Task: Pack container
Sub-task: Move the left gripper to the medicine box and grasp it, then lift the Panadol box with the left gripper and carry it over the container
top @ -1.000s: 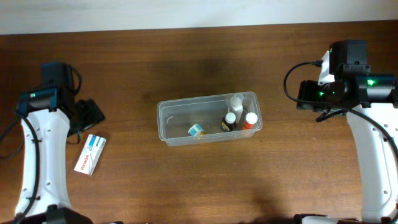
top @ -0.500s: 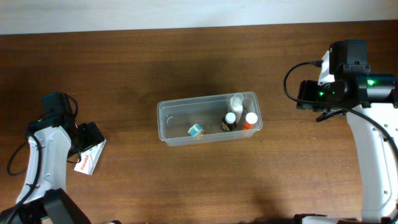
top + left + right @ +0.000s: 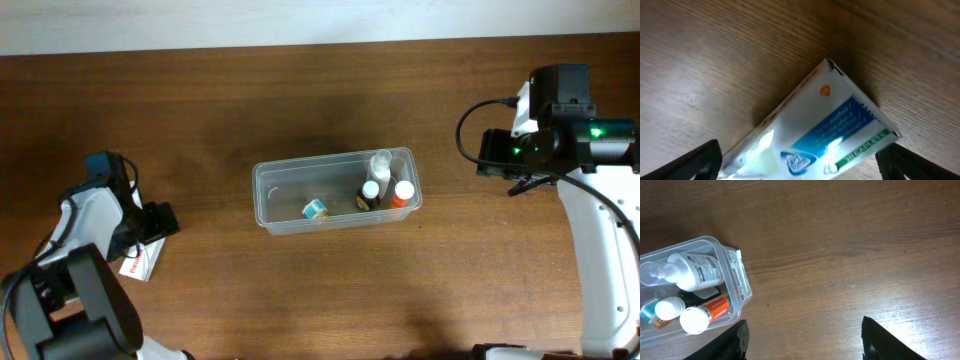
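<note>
straddling the white box [image 3: 815, 135], left tool [image 3: 799, 161] gapes, container [image 3: 320, 160] well apart.

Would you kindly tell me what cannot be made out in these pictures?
Left wrist: packet print blurred, lower end cut by the frame edge.
Overhead: left gripper hides part of the packet.
Overhead: small teal item in the container, too small to identify.

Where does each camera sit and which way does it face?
Overhead: above the table, facing straight down on tub, box, left arm, right arm.
Left wrist: on left arm, facing down, close on the box; own jaws' tips show.
Right wrist: on right arm, facing down on tub's end, bottles; own jaws' tips show.
Shared: box, overhead and left wrist; tub, overhead and right wrist.
</note>
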`<state>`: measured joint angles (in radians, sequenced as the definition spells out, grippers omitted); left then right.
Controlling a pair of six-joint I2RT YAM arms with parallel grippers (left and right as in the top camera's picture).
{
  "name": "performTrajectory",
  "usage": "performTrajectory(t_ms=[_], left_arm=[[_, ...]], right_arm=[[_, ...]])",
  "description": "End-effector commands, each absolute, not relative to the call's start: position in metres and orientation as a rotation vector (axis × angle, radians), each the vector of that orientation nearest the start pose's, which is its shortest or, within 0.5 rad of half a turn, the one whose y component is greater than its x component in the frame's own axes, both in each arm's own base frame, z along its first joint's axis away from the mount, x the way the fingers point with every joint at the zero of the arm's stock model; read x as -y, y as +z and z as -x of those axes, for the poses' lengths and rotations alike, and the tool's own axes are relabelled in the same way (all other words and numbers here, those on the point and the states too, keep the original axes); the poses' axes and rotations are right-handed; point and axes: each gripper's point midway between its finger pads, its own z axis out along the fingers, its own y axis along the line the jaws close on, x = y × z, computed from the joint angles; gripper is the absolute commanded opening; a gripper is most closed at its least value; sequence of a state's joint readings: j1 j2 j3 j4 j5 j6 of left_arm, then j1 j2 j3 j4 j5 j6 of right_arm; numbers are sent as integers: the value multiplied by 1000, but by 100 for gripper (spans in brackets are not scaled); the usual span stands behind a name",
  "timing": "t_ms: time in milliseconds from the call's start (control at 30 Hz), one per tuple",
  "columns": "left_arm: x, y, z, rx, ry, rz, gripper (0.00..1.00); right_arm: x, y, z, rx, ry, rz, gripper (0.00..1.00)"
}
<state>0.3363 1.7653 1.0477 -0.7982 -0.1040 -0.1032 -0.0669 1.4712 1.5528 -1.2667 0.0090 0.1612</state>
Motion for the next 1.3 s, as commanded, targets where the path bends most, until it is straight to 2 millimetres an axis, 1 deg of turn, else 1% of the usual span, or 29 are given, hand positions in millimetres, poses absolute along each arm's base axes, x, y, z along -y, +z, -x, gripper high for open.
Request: performTrajectory(t_ms=[0,67,100,133,267,400,500,600,667,733,800,833,933,1033,1100,1167,1200,1233,1267], left_arm=[[-115,-1,-279,-3067,142,658,99],[-113,-3,-278,-3077,127,659,89],[-111,-3,-278,-3078,105,660,77],[-109,-3,-279,-3079,83,659,72],[-98,-3,-283,-3071,-22,658,57],[-90,-3,-285,-3064,-96,657,49],[-89,-3,-286,-3062,-106,657,45],[-89,-2,-287,-3058,-105,655,38],[-89,2,-291,-3049,-111,650,37],[-88,11,-299,-3030,-134,639,37],[-86,26,-311,-2997,-141,611,37],[-84,43,-324,-2956,-133,569,37],[-73,82,-350,-2864,-118,466,37],[-51,125,-374,-2759,-112,301,37],[-28,154,-388,-2688,-122,172,37],[1,179,-397,-2626,-130,18,37],[14,187,-400,-2600,-133,-56,37],[33,195,-402,-2570,-140,-143,37],[46,199,-404,-2548,-145,-207,37]], right_arm=[[24,226,-325,-2742,20,-329,64],[24,226,-325,-2741,20,-329,64],[24,226,-325,-2742,20,-329,64],[24,226,-325,-2742,20,-329,64],[24,226,-325,-2742,20,-329,65],[24,226,-325,-2742,20,-329,64],[24,226,-325,-2742,20,-329,64],[24,226,-325,-2742,20,-329,65],[24,226,-325,-2742,20,-329,65],[24,226,-325,-2742,20,-329,65],[24,226,-324,-2741,20,-329,65],[24,226,-325,-2742,20,-329,65],[24,226,-325,-2742,20,-329,65],[24,226,-325,-2742,20,-329,64],[24,226,-325,-2741,20,-329,65],[24,226,-325,-2741,20,-329,65],[24,226,-325,-2741,20,-329,65],[24,226,-325,-2741,20,-329,65],[24,226,-325,-2741,20,-329,65]])
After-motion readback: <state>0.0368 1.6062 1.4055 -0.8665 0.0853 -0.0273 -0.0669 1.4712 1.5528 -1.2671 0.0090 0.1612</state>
